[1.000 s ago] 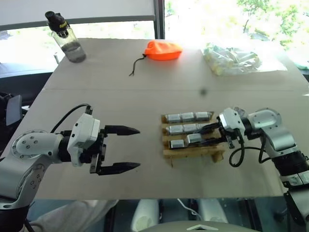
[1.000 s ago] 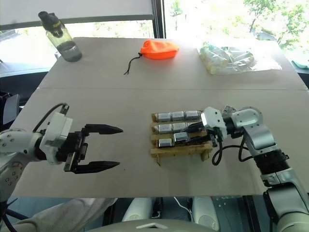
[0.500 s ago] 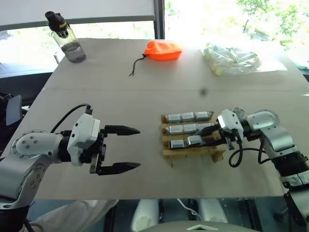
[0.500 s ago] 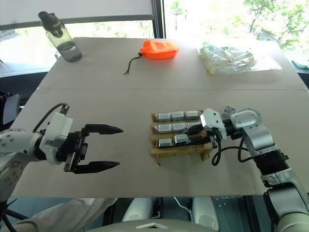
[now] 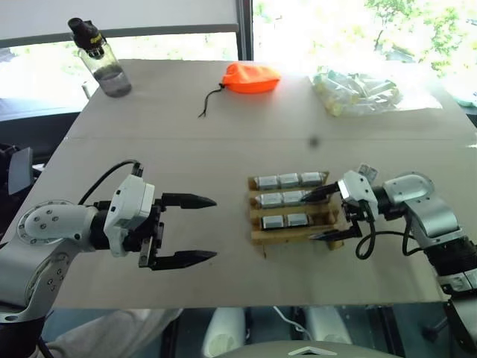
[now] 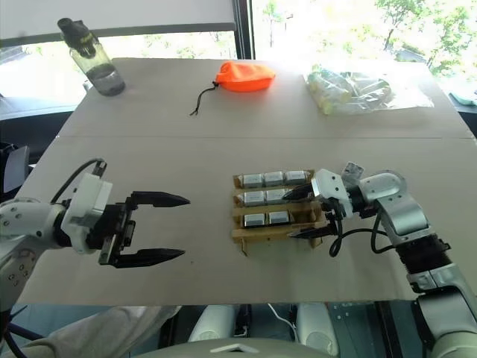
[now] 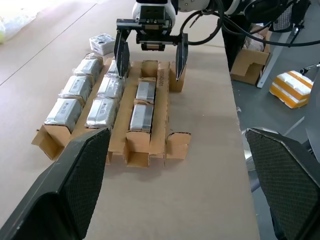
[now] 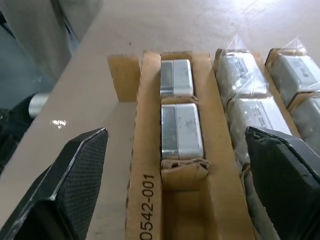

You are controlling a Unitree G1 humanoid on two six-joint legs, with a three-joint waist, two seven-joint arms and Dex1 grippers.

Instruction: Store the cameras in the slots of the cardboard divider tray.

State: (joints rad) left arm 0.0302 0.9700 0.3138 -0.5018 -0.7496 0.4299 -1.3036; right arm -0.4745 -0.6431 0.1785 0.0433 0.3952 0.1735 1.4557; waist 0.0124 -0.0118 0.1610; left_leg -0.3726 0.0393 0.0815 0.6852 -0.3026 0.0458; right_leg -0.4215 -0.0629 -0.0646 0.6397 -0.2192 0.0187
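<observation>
The cardboard divider tray (image 5: 298, 233) is lying on the table (image 5: 223, 149), a little toward four o'clock from the table's middle, and the cameras (image 5: 288, 180) are sitting in its slots — three in the far row, three in the middle row, and two in the near row, whose slot at the three o'clock end is standing empty. The cameras in the far and middle rows are showing a clear wrapping in the wrist views, while the two in the near row (image 8: 179, 107) are looking bare. The right gripper (image 5: 322, 215) is hovering at the three o'clock end of the tray with its black fingers spread wide, one over the middle row and one past the near edge, and it is holding nothing. The left gripper (image 5: 195, 228) is hanging over the bare table at nine o'clock of the tray, well apart from it, also wide open and empty. Far behind, toward twelve o'clock, an orange pouch (image 5: 252, 77) is resting, a clear plastic bag (image 5: 358, 91) is lying at one o'clock, and a bottle (image 5: 103, 58) is standing at ten o'clock.
</observation>
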